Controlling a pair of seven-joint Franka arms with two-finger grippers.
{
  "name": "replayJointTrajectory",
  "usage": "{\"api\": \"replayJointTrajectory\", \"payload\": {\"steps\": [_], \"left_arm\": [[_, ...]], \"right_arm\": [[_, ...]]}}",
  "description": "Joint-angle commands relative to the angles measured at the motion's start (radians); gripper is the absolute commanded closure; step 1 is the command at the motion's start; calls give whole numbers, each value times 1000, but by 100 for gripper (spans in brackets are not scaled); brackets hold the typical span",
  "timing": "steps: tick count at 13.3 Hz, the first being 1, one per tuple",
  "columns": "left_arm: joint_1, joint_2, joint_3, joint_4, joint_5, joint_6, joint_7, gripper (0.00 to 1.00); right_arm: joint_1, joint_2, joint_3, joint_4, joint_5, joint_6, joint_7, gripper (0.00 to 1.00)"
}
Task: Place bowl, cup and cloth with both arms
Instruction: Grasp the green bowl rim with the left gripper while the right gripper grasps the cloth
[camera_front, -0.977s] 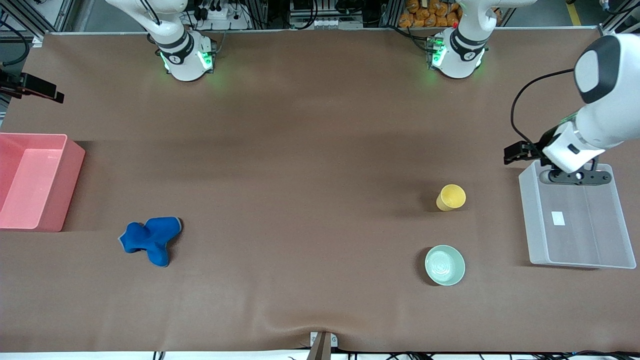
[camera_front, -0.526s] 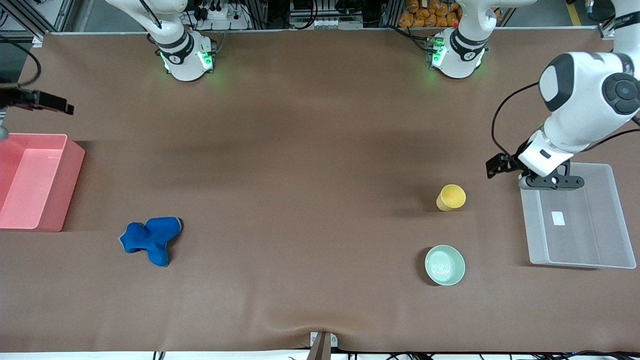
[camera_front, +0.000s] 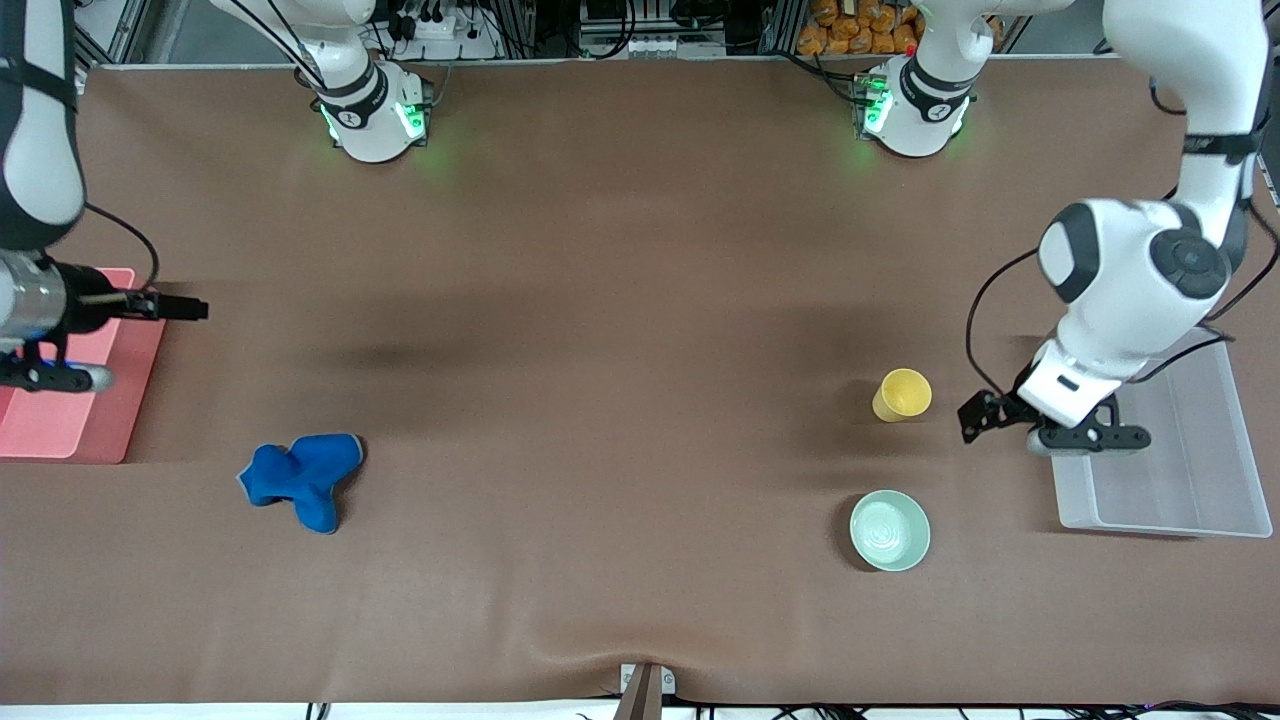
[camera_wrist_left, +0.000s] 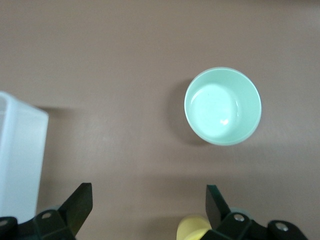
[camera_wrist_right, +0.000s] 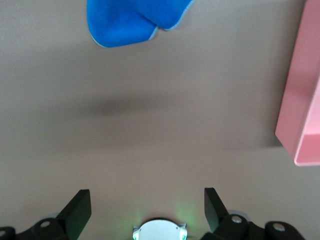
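Glossy bowl (camera_front: 889, 530) – soft cloth (camera_front: 300, 478) – matt brown table cover (camera_front: 600, 300), translucent plastic bin (camera_front: 1200, 480).

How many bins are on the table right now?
2: a pink bin at the right arm's end, a clear plastic bin at the left arm's end. Both are partly covered by the arms.

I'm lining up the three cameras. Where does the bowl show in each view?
Front view: the bowl sits on the table toward the left arm's end, nearer to the camera than the cup.
Left wrist view: the bowl is in plain sight, above the open left hand.
Right wrist view: not in it.
Shared landmark: the cup, seen in the front and left wrist views.
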Motion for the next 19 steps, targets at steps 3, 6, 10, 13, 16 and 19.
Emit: {"api": "replayJointTrajectory", "payload": {"steps": [3, 6, 10, 13, 16, 19], "left_arm": [[-8, 197, -1, 241, -22, 51, -74, 0], [-5, 289, -1, 308, -21, 52, -74, 0], [-9, 375, -4, 364, -64, 57, -62, 0], [-15, 411, -24, 367, -64, 87, -69, 0], [-23, 435, -22, 367, -64, 124, -71, 27], [-23, 466, -22, 373, -62, 161, -66, 53]], "right_arm": [[20, 93, 0, 54, 7, 99, -210, 0], [20, 168, 0, 114, 2, 120, -346, 0], [6, 251, -1, 113, -12, 263, -482, 0], [-23, 312, -3, 111, -13, 375, -595, 0], [-44, 367, -3, 110, -9, 471, -677, 0], [-44, 412, -1, 105, -1, 571, -730, 0]]}}
